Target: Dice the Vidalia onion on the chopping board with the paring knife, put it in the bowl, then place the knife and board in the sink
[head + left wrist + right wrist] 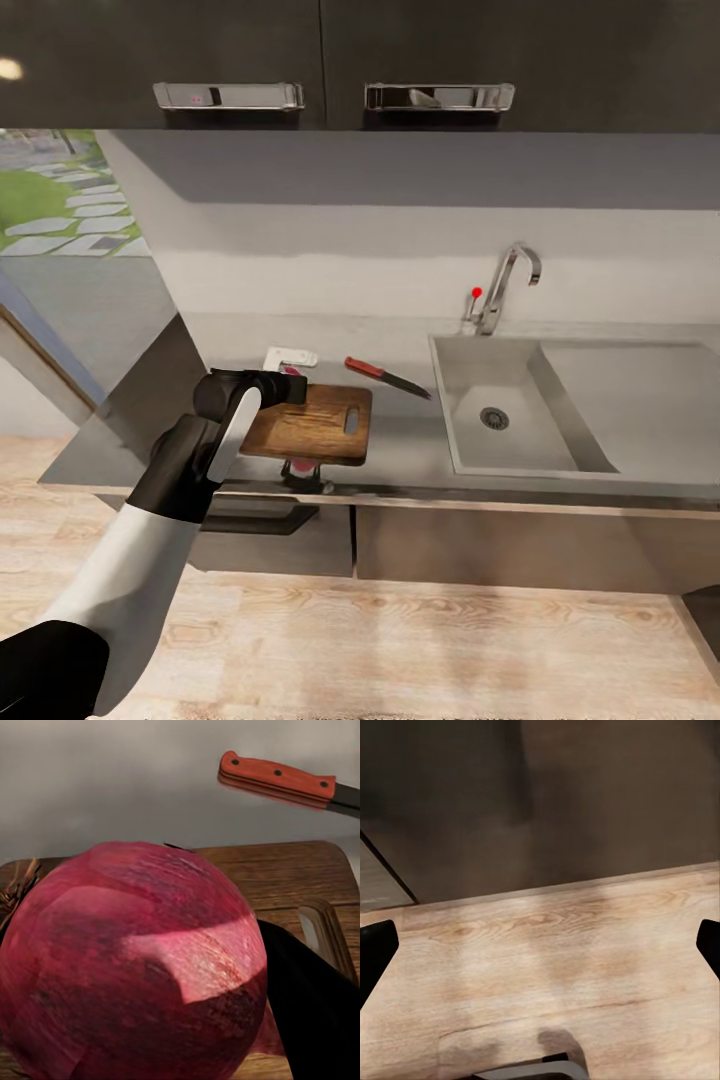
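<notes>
Left gripper (290, 388) pinches the Vidalia onion (131, 967) over the chopping board's (322, 420) far-left part. Paring knife (385, 377) lies just beyond the board on the countertop (400, 450). Best lower straight and release mid-board, clear of the slot. Right gripper (540, 945): fingers spread, empty, above the floor.

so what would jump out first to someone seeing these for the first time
The big dark-red onion fills the left wrist view, held by the left gripper over the chopping board. Just beyond the board, the paring knife with its orange-red handle lies on the grey countertop, between the board and the empty sink. The right gripper, jaws wide apart, faces wooden floor.
</notes>
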Available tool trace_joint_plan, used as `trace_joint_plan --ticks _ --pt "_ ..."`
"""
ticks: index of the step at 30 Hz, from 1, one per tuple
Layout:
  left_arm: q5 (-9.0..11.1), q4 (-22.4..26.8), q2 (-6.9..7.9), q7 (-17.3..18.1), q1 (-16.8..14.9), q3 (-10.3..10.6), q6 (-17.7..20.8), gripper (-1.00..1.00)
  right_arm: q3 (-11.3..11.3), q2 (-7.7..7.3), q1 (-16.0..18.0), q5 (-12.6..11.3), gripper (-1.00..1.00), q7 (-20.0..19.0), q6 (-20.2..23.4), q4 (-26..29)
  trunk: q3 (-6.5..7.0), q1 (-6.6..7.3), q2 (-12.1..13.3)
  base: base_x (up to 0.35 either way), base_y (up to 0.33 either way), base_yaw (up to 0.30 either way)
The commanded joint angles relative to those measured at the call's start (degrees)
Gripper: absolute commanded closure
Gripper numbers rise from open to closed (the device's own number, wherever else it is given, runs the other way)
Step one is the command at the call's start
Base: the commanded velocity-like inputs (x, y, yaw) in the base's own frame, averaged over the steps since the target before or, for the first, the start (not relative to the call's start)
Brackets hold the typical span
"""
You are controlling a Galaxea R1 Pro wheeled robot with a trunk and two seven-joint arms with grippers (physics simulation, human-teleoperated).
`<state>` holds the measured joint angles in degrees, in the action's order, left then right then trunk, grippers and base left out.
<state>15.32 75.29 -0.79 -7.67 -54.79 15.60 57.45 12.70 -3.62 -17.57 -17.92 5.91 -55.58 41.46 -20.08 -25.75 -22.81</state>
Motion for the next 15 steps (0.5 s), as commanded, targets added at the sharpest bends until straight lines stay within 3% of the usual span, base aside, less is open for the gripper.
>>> trace_joint_plan --ticks 1,15 --pt "0.59 0.04 0.0 -0.59 -0.05 0.05 0.21 1.0 0.38 -0.08 0.0 -0.01 -1.0 0.6 -0.06 0.11 -0.16 -0.03 -0.11 -0.002 -0.001 0.0" --pt "0.59 0.03 0.0 -0.59 -0.05 0.04 0.21 1.0 0.36 -0.08 -0.01 -0.01 -1.0 0.6 -0.05 0.11 -1.07 -0.03 -0.11 0.0 0.0 0.0"
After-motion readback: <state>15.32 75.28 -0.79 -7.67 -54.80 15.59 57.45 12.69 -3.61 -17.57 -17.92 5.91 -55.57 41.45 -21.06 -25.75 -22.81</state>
